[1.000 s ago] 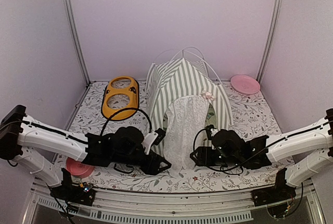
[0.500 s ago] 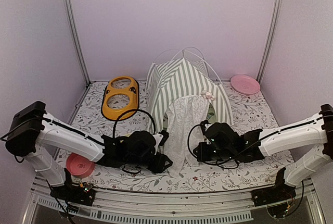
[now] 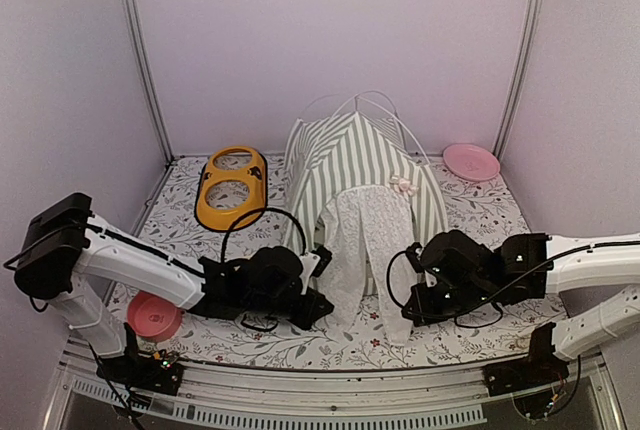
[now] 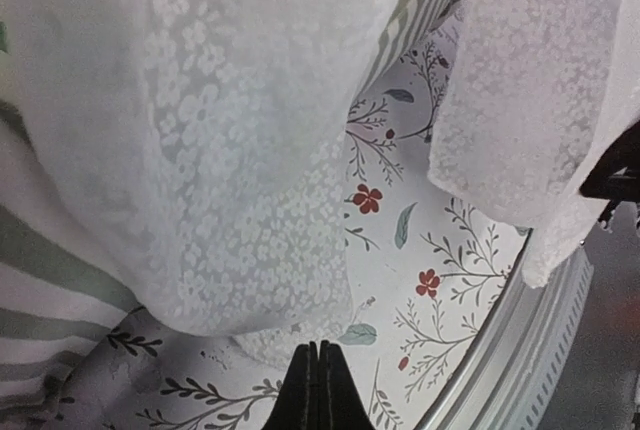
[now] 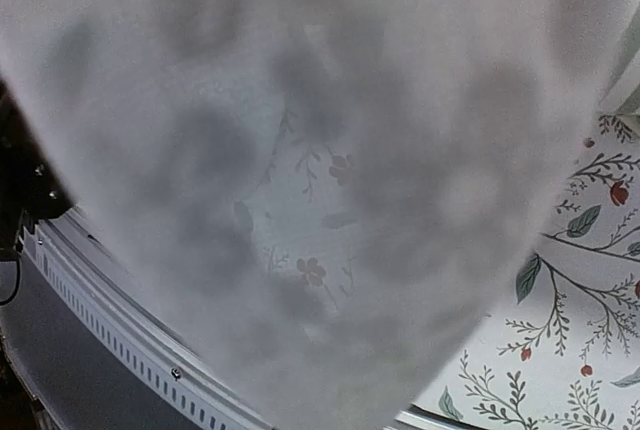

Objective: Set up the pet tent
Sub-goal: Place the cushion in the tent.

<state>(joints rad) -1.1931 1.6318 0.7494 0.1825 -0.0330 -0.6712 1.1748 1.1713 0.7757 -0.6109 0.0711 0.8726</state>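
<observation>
Pet tent flap (image 3: 365,240) now split; left claw (image 4: 316,352), right claw (image 3: 411,299) shut

My left arm (image 3: 130,262) and right arm (image 3: 595,268) wear white shells and black joints; thin black cables (image 3: 250,215) loop out; my left gripper (image 4: 316,385) is black.

You have a yellow two-hole bowl stand (image 3: 232,188) at the back left of the floral mat (image 3: 470,225), a pink plate (image 3: 471,161) in the back right corner, and another pink dish (image 3: 152,320) at the front left.
</observation>
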